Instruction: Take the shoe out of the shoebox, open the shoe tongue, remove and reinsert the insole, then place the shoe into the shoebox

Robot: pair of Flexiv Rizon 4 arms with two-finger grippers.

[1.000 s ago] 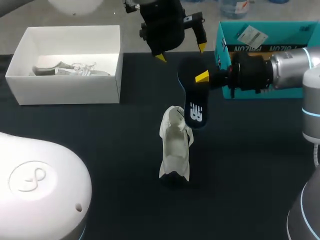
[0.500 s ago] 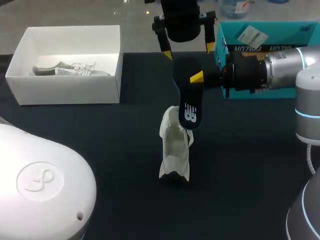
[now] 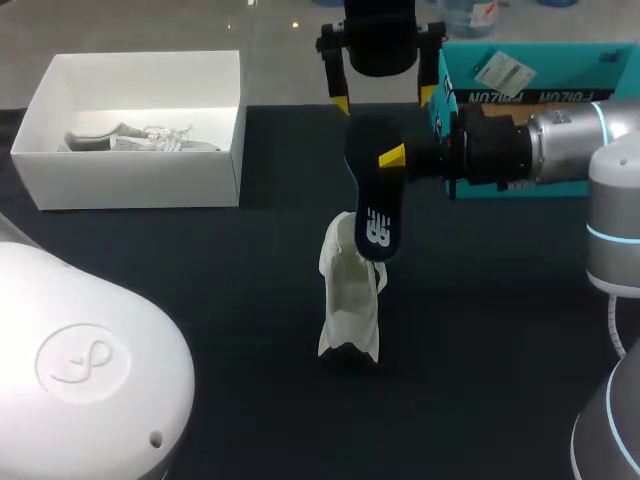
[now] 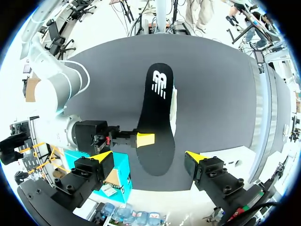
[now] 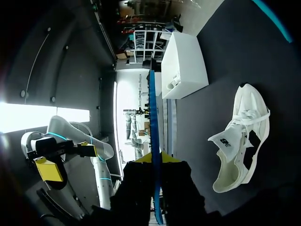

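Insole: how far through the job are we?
Done: shoe on the table, tongue open, insole out. In hand: right gripper holds the insole above the shoe; left gripper open near its toe end. Left: reinsert it, then box the shoe.

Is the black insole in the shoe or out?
Out. The right gripper holds the insole up in the air, above the white shoe.
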